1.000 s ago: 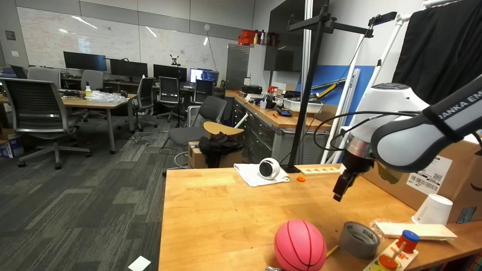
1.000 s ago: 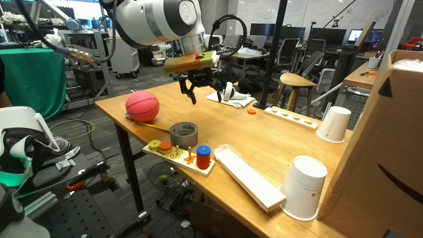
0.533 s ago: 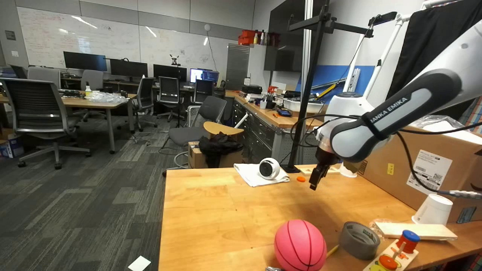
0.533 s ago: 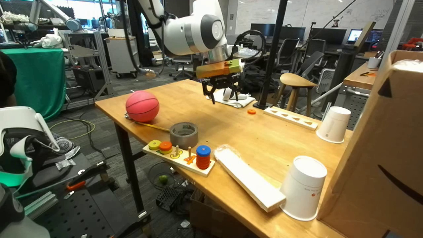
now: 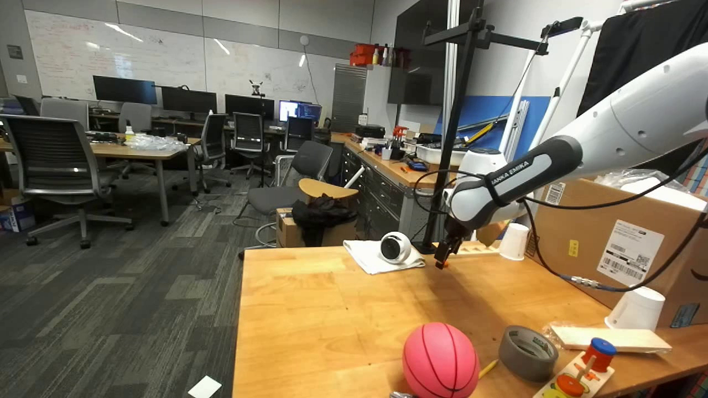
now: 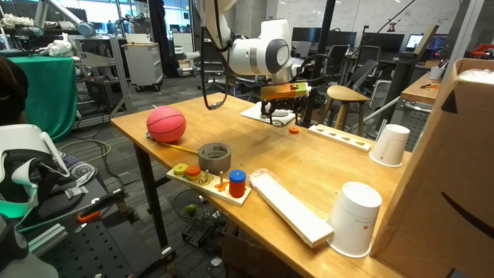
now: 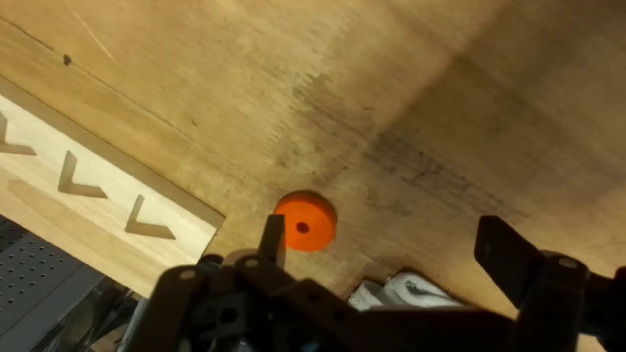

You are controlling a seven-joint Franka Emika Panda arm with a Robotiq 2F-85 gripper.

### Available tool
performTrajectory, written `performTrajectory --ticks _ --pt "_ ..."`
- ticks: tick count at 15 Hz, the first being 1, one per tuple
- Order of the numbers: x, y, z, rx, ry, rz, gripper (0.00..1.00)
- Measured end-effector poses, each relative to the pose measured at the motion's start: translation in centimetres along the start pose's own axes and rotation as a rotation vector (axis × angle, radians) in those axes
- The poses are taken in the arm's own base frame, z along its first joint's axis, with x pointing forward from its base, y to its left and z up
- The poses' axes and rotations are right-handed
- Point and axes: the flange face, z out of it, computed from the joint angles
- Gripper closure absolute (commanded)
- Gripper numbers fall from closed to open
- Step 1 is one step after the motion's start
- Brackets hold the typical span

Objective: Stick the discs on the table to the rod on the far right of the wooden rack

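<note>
An orange disc (image 6: 294,130) lies flat on the wooden table (image 6: 266,146). It also shows in the wrist view (image 7: 313,222), partly covered by one fingertip. In an exterior view the gripper hides most of it. The blue disc (image 6: 237,175) sits on top of a red stack at one end of the wooden rack (image 6: 210,189). Yellow and orange pieces stand at the rack's other end, with two bare pegs between. My gripper (image 6: 283,120) is open and empty, above the table beside the orange disc. In the wrist view the fingers (image 7: 381,222) are wide apart, the disc near one finger.
A black pole (image 6: 308,96), a folded cloth with a white round device (image 5: 395,247) and a notched wooden bar (image 6: 339,138) stand near the disc. A pink ball (image 6: 166,124) and tape roll (image 6: 214,157) are near the rack. White cups (image 6: 355,220) and a cardboard box (image 6: 436,181) stand at the side.
My gripper has moved across the table toward the orange disc and come lower, staying open. The discs and the rack have not moved.
</note>
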Motion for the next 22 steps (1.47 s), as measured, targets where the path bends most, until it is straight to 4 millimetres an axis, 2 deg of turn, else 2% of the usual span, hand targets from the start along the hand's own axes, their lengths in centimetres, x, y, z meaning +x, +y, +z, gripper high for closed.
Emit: performTrajectory --ticks 4,10,19,20,21,22 --pt "1.9 2.2 1.4 -0.001 -0.035 0.026 0.0" --pt "1.8 5.6 3.2 0.01 -0.13 0.121 0.0" --pt "2.6 6.1 5.8 0.104 -0.148 0.233 0.0" --pt "2.6 6.2 6.0 0.108 -0.153 0.238 0.07" --pt "2.7 6.2 6.0 0.112 -0.156 0.242 0.25" --pt "2.8 6.3 6.0 0.116 -0.157 0.246 0.33"
